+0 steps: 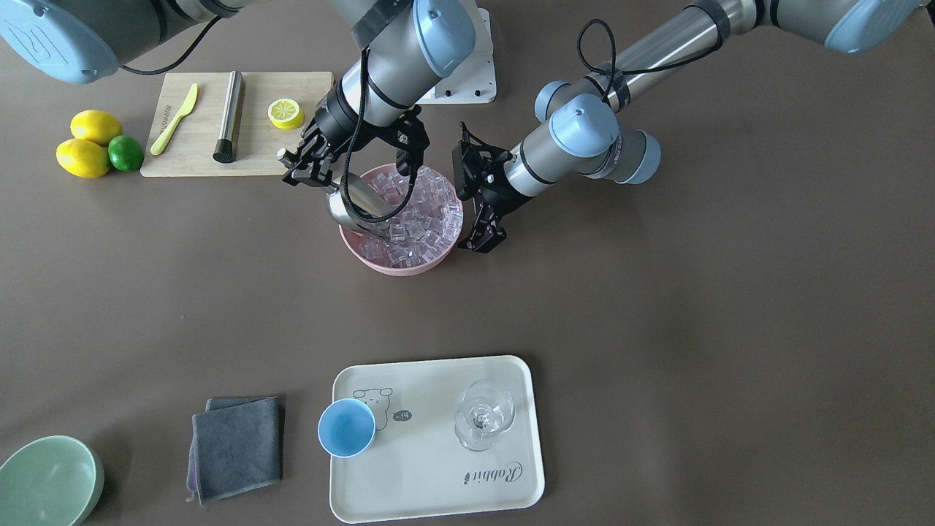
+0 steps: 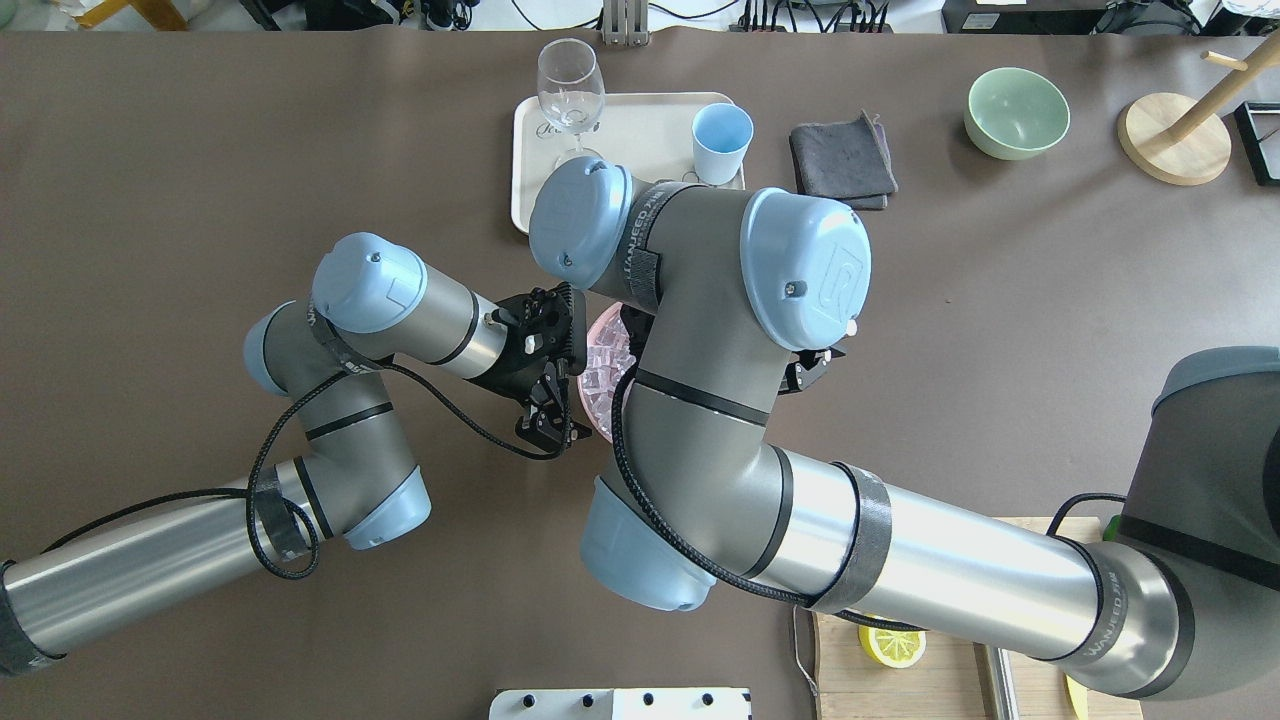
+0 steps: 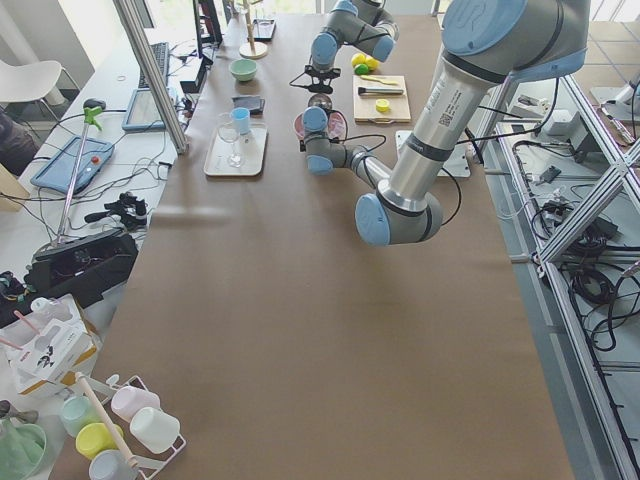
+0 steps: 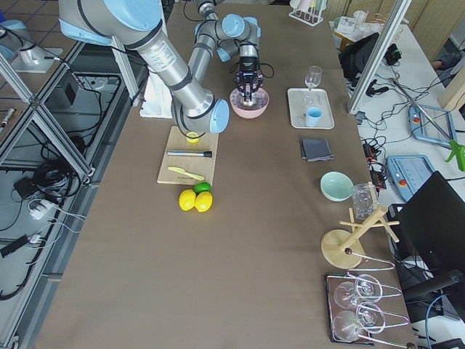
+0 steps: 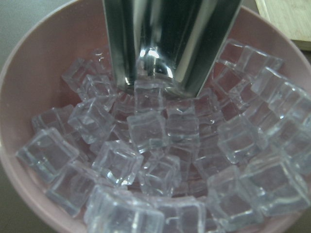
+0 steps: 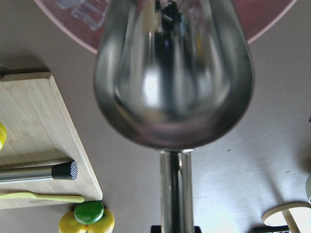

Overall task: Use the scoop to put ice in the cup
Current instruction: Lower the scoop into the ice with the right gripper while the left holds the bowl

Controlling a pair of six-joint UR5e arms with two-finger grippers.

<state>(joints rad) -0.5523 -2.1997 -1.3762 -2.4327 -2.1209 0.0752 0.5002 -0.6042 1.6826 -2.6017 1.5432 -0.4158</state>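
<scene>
- right gripper [image 1: 310, 172]: fingers clamped on the handle of the scoop [image 1: 354, 208]. the handle end pokes out toward the cutting board side.
- the scoop is tilted mouth-down into the pink bowl [image 1: 398, 267]. in the left wrist view its front lip is touching the top cubes of the ice [image 5: 146, 131].
- no cubes can be made out inside the scoop trough. the right wrist view shows only its shiny rounded back.
- left gripper [image 1: 478, 245]: low, just beside the bowl's rim on the side away from the scoop. cannot tell how far apart its fingers are, nor whether they pinch the rim.
- the ice is all in the pink bowl, piled near the brim. none seen loose on the table.
- the cup [image 1: 347, 428] stands upright on the cream tray [image 1: 409, 482], at the tray's edge, apart from the wine glass [image 1: 484, 413]. its inside looks bare blue, no ice.
- the cup is well apart from the bowl, across the table.
- judgement: early-middle. the scoop is in hand and at the pile.
- left to do: load cubes, lift level, carry to the cup, tip them in.
</scene>
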